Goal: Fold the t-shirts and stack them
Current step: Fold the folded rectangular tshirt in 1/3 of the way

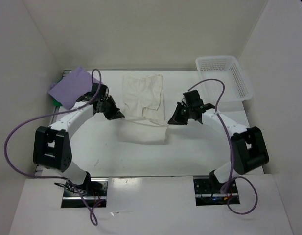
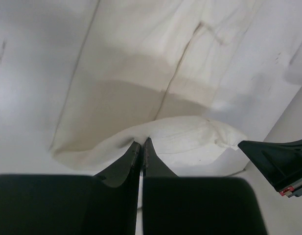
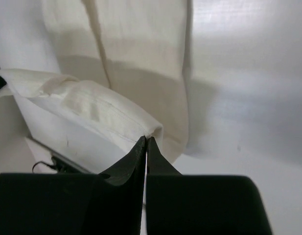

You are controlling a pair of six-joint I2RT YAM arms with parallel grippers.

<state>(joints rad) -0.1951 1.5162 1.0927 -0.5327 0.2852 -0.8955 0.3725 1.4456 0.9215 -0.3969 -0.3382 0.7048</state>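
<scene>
The white t-shirt (image 1: 142, 93) lies lengthwise in the middle of the table, its near edge raised and stretched between the two grippers. My left gripper (image 1: 119, 116) is shut on the left corner of that edge (image 2: 142, 142). My right gripper (image 1: 171, 121) is shut on the right corner (image 3: 147, 139). The lifted fabric (image 2: 190, 134) curves over the flat part (image 3: 141, 44). A folded light purple t-shirt (image 1: 72, 86) lies at the far left on top of a green t-shirt (image 1: 56, 103), of which only an edge shows.
A white mesh basket (image 1: 224, 77) stands at the far right corner. White walls enclose the table on the left, back and right. Purple cables loop off both arms. The right gripper's finger (image 2: 280, 159) shows at the right edge of the left wrist view.
</scene>
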